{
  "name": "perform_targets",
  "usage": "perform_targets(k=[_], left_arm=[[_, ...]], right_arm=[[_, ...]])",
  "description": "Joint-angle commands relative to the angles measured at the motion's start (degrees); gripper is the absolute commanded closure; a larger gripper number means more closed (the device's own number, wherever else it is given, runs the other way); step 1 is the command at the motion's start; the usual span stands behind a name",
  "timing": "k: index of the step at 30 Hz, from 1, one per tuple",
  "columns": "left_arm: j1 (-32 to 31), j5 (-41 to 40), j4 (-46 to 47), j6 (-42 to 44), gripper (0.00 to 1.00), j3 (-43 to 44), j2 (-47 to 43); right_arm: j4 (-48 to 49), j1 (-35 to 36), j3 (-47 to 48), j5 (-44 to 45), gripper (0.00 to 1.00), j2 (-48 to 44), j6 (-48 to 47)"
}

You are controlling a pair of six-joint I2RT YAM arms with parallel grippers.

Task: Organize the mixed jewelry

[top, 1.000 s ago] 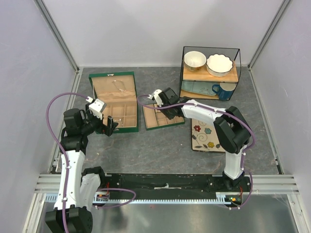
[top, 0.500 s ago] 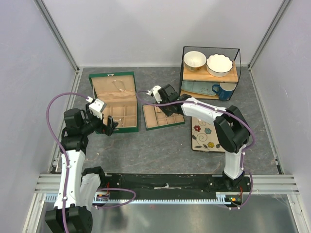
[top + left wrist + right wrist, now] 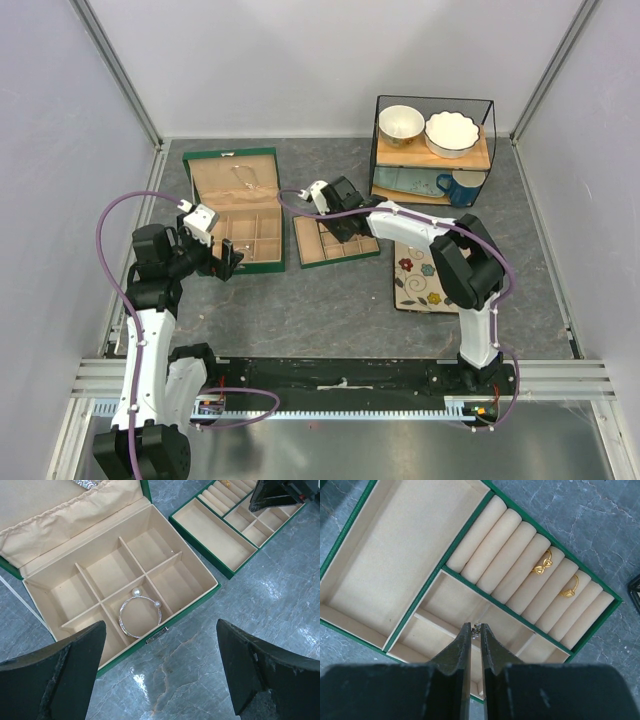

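We see grey marbled table (image 3: 330, 300): green jewelry box (image 3: 236, 208) upper left, tray (image 3: 318, 252) at ctr, floral mat (image 3: 420, 285) right, wire shelf (image 3: 482, 156) upper right.

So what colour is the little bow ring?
The bow ring is gold; the right wrist view shows it best.

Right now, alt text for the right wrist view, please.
The right gripper, black fingers nearly shut, pinches a tiny silvery jewelry piece above a small compartment of the green tan-lined tray. Two gold-coloured rings sit in its padded ring rolls, upper right.
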Motion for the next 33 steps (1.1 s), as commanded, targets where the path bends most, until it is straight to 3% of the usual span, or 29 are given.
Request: perform_targets(k=[1,15,18,25,33], left_arm=[[0.52,1.54,2.38,-1.09,0.02,-0.08,-0.38],[0.43,1.55,2.03,-0.91,0.02,-0.17,-1.17],[0.43,1.46,2.03,-0.82,0.02,-0.25,-1.26],[0.43,1.37,1.85,-0.65,0.02,0.1,-1.17],[0.52,0.32,-0.95,2.15,0.02,2.2,-1.17]], right_arm=[[1.34,0.82,2.93,-1.02,0.85,0.83,1.1],[1.43,2.22,4.69,0.21,0.84,3.38,0.84],[1.52,2.22,4.78,0.21,0.82,3.91,0.84],[1.52,2.31,5.04,0.12,0.62,3.12,0.49],[-0.15,2.66,5.66,-0.32,0.6,-1.36,1.1]])
